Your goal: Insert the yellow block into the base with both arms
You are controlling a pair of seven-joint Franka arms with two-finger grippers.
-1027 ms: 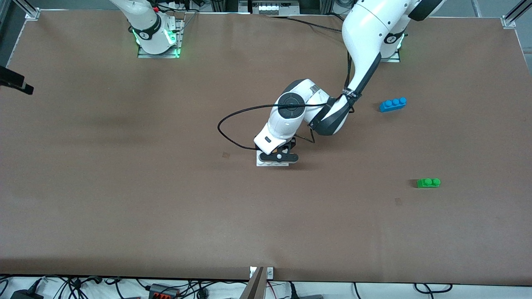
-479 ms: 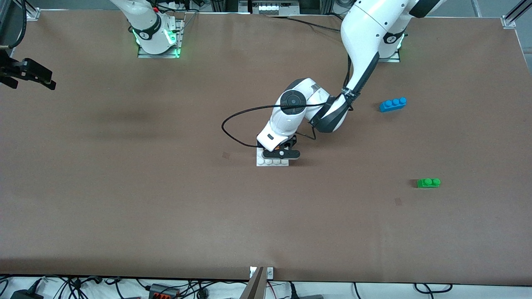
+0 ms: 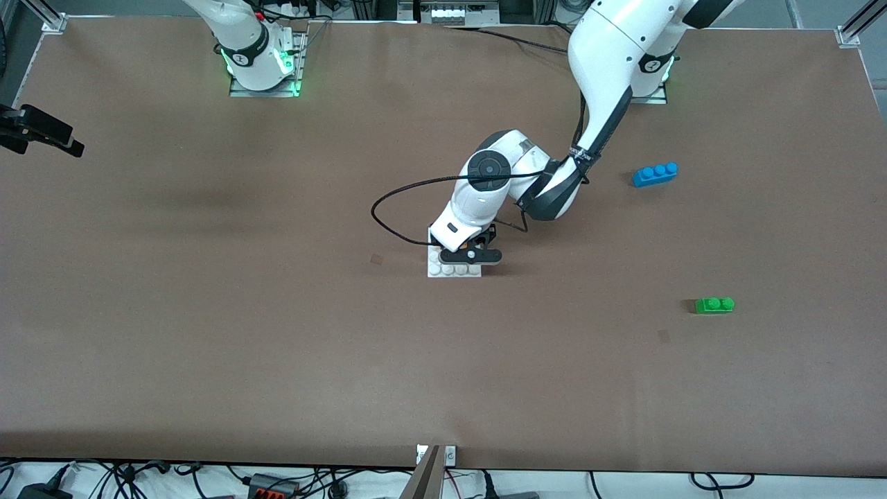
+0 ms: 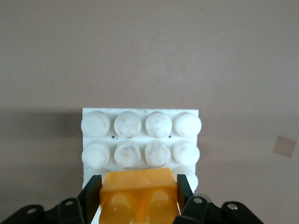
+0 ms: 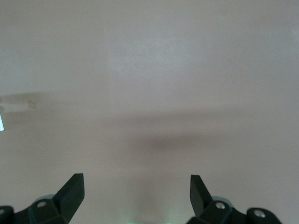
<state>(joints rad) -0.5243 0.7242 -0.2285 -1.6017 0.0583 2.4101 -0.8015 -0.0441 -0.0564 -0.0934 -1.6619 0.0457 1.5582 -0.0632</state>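
The brown table (image 3: pixel 277 333) carries the base (image 3: pixel 454 270), a blue brick (image 3: pixel 655 174) and a green brick (image 3: pixel 714 305)

The yellow block (image 4: pixel 138 196) looks like glossy, slightly translucent plastic. Just beside it, the base (image 4: pixel 140 126) is matt white plastic with scuffed, speckled studs. Under the base, the table (image 3: pixel 208 333) has a dull, finely grained brown surface, like paper or felt.

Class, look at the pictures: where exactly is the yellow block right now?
The yellow block sits between the fingers of the left end effector, on the base near the table's middle, at the base's edge farther from the front camera.
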